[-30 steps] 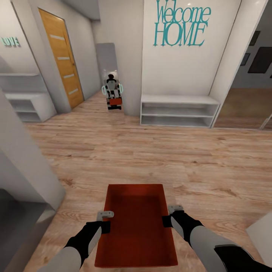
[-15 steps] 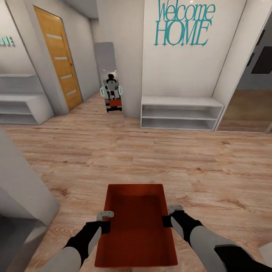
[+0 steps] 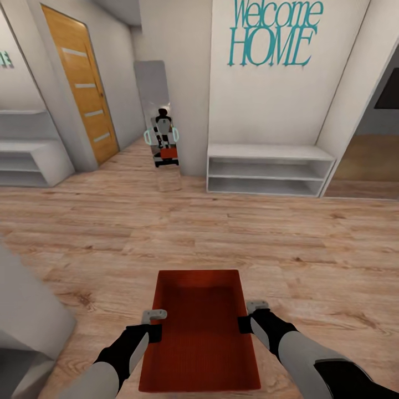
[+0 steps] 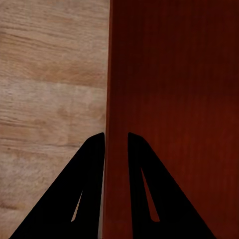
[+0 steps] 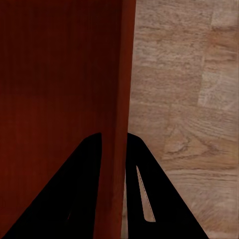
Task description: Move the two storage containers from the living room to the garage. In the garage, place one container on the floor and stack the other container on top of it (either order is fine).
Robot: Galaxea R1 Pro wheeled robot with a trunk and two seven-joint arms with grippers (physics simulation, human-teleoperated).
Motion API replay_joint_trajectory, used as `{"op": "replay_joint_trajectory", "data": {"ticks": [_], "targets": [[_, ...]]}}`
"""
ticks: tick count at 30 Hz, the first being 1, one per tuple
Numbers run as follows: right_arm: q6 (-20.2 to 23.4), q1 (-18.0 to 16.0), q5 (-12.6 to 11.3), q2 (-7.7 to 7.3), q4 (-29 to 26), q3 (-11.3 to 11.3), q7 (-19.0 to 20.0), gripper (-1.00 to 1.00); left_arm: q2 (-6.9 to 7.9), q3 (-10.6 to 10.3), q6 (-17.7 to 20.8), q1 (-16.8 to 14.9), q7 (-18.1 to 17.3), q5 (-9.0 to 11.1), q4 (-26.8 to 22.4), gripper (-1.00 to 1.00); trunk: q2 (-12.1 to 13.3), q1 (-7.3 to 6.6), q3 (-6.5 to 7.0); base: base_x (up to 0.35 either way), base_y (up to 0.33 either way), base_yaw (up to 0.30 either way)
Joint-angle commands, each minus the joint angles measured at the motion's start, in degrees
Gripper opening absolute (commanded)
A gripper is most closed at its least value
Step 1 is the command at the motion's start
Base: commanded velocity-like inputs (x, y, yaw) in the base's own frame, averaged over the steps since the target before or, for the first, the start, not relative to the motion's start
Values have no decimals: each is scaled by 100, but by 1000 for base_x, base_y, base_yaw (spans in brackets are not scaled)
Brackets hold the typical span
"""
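Two grippers, left gripper point(image 3: 157, 324) and right gripper point(image 3: 249, 316), are each clamped on a side wall of the red-orange container point(image 3: 200, 327), held near the robot above the wood-plank floor point(image 3: 221, 233). A turn could loosen these thin-edge pinches. Far wall lettering point(image 3: 272, 33) reads "Welcome HOME".

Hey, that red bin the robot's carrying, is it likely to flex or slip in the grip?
The storage container probably stays stiff: its walls look straight while each gripper pinches one long wall. Smooth plastic might slip, and being empty, it is likely light.
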Motion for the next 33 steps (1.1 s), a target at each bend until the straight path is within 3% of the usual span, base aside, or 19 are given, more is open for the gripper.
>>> {"op": "replay_joint_trajectory", "data": {"ticks": [1,16,33], "targets": [[28,-6,-124,0,-29,329,10,-100,97,-116,103,4,-20,169,10,-100,-2,3,-5,348,0,0],[28,-6,-124,-3,-32,329,10,-100,97,-116,103,4,-20,169,10,-100,-2,3,-5,348,0,5],[28,-6,-124,-7,-34,325,10,-100,97,-116,103,4,-20,169,10,-100,-2,3,-5,348,0,107]]}}
